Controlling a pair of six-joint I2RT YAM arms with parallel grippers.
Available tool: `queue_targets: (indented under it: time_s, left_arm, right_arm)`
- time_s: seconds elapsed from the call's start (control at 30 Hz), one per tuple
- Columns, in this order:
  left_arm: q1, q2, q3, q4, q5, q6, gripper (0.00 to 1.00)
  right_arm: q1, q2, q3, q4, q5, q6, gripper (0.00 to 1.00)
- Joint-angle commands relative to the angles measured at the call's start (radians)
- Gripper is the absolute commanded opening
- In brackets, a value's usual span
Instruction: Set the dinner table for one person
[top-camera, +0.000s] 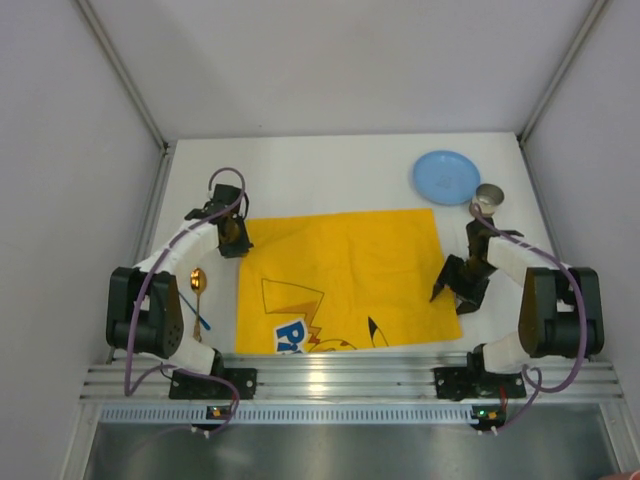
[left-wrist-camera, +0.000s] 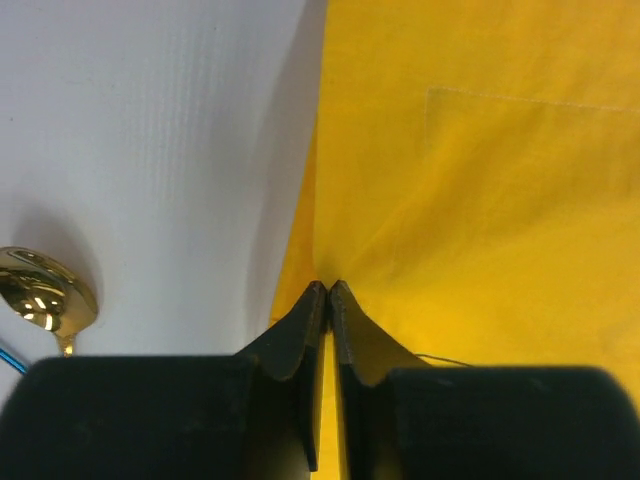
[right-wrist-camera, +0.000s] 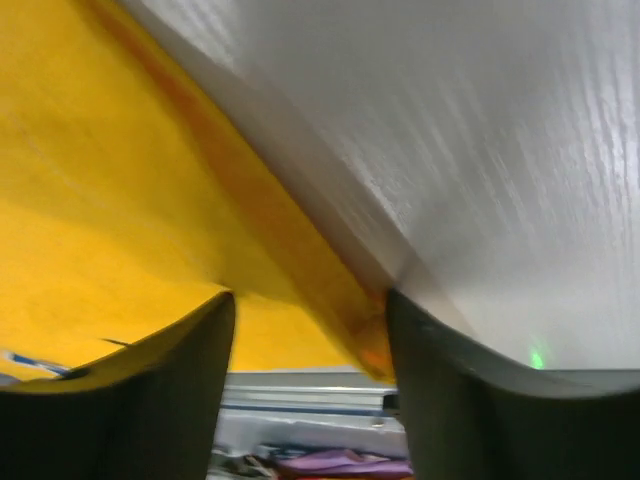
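From above, the matte white rectangular table spans the view, with a thin yellow printed cloth at its middle, a round blue plate and shiny metal cup far right, and a gold spoon on the left. The left wrist view shows the left gripper clenched on the cloth's creased edge. The blurred right wrist view shows the right gripper released, its jaws apart with the cloth's edge between them.

Yellow cloth mat bears a blue-and-black cartoon print; plate is light blue, spoon gold, dinner table white.
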Motion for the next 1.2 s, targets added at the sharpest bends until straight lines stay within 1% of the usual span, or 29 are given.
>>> queue_targets:
  time_s: [0.0,0.03,0.07,0.1,0.13,0.17,0.2,0.33,0.4,0.43,0.47,0.5,0.53,0.57,0.6,0.63,0.73,0.77,0.8,0.83,0.87,0.9,0.93,0.97,1.03,1.07,1.17]
  left_arm:
    - [0.009,-0.034,0.033,-0.035,-0.055,-0.005,0.13]
    - [0.009,-0.04,0.051,-0.042,-0.064,-0.008,0.26]
    - [0.009,-0.046,0.059,-0.052,-0.081,-0.012,0.47]
    - [0.009,-0.063,0.076,-0.067,-0.09,-0.023,0.58]
    - [0.009,-0.072,0.083,-0.075,-0.097,-0.029,0.68]
    - [0.009,-0.084,0.092,-0.078,-0.101,-0.035,0.9]
    - [0.009,-0.107,0.109,-0.085,-0.098,-0.036,0.97]
    - [0.009,-0.167,0.149,-0.096,-0.098,-0.031,0.98]
    - [0.009,-0.219,0.128,-0.067,-0.101,-0.032,0.99]
    - [0.012,-0.234,0.114,-0.052,-0.118,-0.067,0.98]
    - [0.068,-0.244,0.113,-0.099,-0.124,-0.253,0.98]
    - [0.114,-0.26,0.102,-0.113,0.002,-0.314,0.98]
    - [0.16,-0.273,0.079,-0.083,0.149,-0.331,0.98]
    - [0.199,-0.284,0.05,0.015,0.232,-0.35,0.98]
    - [0.198,-0.296,0.012,0.048,0.273,-0.362,0.98]
    - [0.196,-0.29,0.002,0.059,0.322,-0.362,0.98]
    - [0.193,-0.248,0.014,0.034,0.34,-0.278,0.97]
    - [0.194,-0.241,0.016,0.03,0.337,-0.222,0.98]
    - [0.193,-0.225,0.025,0.013,0.33,-0.197,0.98]
    - [0.194,-0.218,0.034,-0.009,0.312,-0.178,0.98]
    - [0.193,-0.212,0.043,-0.025,0.31,-0.149,0.98]
    - [0.194,-0.202,0.06,-0.048,0.31,-0.14,0.98]
    - [0.193,-0.201,0.062,-0.049,0.313,-0.135,0.97]
    - [0.193,-0.201,0.06,-0.044,0.313,-0.132,0.97]
    - [0.194,-0.198,0.053,-0.023,0.296,-0.134,0.96]
    - [0.193,-0.196,0.05,-0.016,0.272,-0.144,0.96]
    - [0.194,-0.161,0.074,-0.033,0.267,-0.164,0.92]
  right_arm:
    - [-0.013,-0.028,0.026,0.007,-0.017,-0.019,0.7]
    - [-0.013,-0.037,0.032,-0.002,-0.014,-0.02,0.99]
    - [-0.013,-0.043,0.054,-0.014,-0.01,-0.026,1.0]
    - [-0.013,-0.057,0.072,-0.048,0.002,-0.029,1.0]
    - [-0.013,-0.066,0.116,-0.068,0.01,-0.033,1.0]
    - [-0.013,-0.075,0.144,-0.089,0.021,-0.037,1.0]
    - [-0.013,-0.1,0.172,-0.127,0.044,-0.039,1.0]
    - [-0.013,-0.155,0.346,-0.181,0.085,-0.043,1.0]
    - [-0.013,-0.158,0.399,-0.177,0.079,-0.043,1.0]
    - [-0.013,-0.154,0.446,-0.168,0.075,-0.043,1.0]
    - [-0.014,-0.135,0.469,-0.146,0.07,-0.04,1.0]
    - [-0.021,-0.123,0.492,-0.136,0.069,-0.036,1.0]
    - [-0.028,-0.114,0.528,-0.117,0.064,-0.03,1.0]
    - [-0.037,-0.094,0.536,-0.071,0.058,-0.007,1.0]
    - [-0.063,-0.085,0.54,-0.044,0.04,0.012,1.0]
    - [-0.079,-0.074,0.53,-0.01,0.027,0.032,1.0]
    - [-0.129,0.003,0.508,0.088,0.03,0.125,1.0]
    - [-0.139,0.062,0.51,0.127,0.029,0.156,1.0]
    - [-0.151,0.096,0.517,0.142,0.018,0.164,1.0]
    - [-0.152,0.135,0.558,0.151,0.009,0.17,1.0]
    - [-0.152,0.218,0.589,0.153,-0.002,0.17,1.0]
    - [-0.154,0.26,0.623,0.153,-0.026,0.174,1.0]
    - [-0.154,0.299,0.687,0.153,-0.036,0.182,1.0]
    - [-0.153,0.366,0.716,0.168,-0.039,0.202,1.0]
    - [-0.154,0.428,0.794,0.194,-0.042,0.22,1.0]
    - [-0.154,0.493,0.822,0.211,-0.043,0.236,1.0]
    - [-0.154,0.61,0.937,0.217,-0.031,0.265,1.0]
